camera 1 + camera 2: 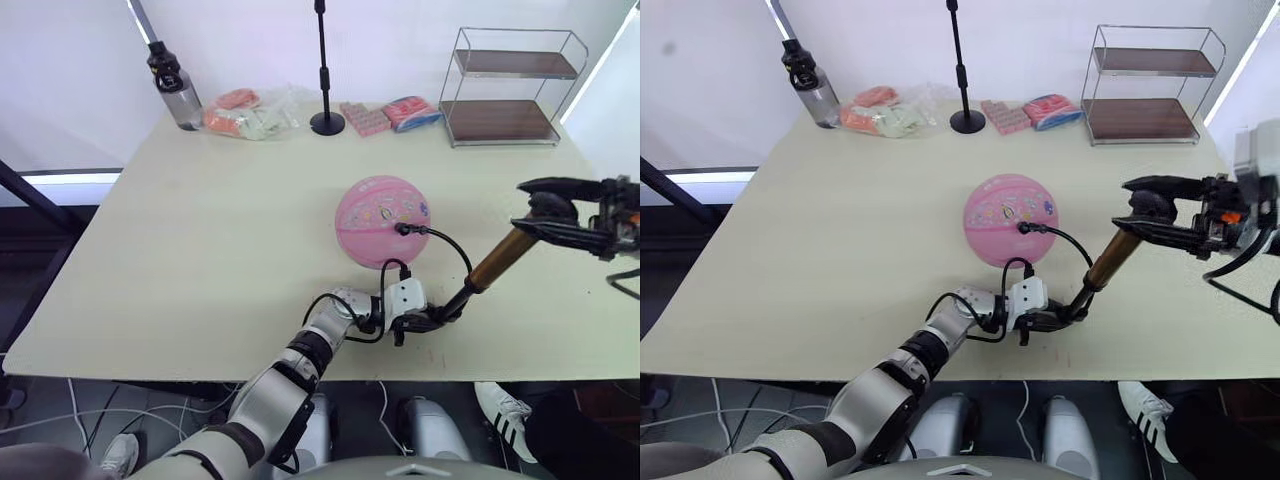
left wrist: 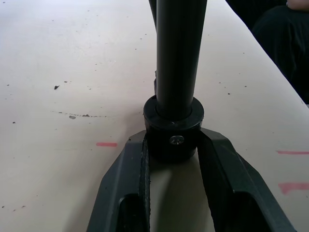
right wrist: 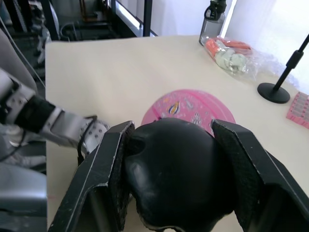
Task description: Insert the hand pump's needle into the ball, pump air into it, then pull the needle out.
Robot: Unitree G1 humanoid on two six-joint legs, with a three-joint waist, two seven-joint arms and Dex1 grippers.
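Nearest in the eye views, the left gripper [image 1: 425, 322] is closed on the black bottom cap of the hand pump [image 1: 494, 262], pressing it to the table [image 1: 200, 250] just in front of the ball [image 1: 382, 221]. From there the gold cylinder leans up and away to the right of the ball, where the right gripper [image 1: 540, 212] is clamped on the black T-handle. A thin hose [image 1: 450, 246] loops from the pump base up to the ball's valve, so the needle seems already inserted, though the pin itself is too small to see. In the left wrist view both fingers [image 2: 126, 169] squeeze the bottom cap. In the right wrist view the fingers [image 3: 112, 159] enclose the handle [image 3: 174, 176], with the ball beyond it. I judge that pumping is under way or about to begin; pulling the needle out is not yet done.
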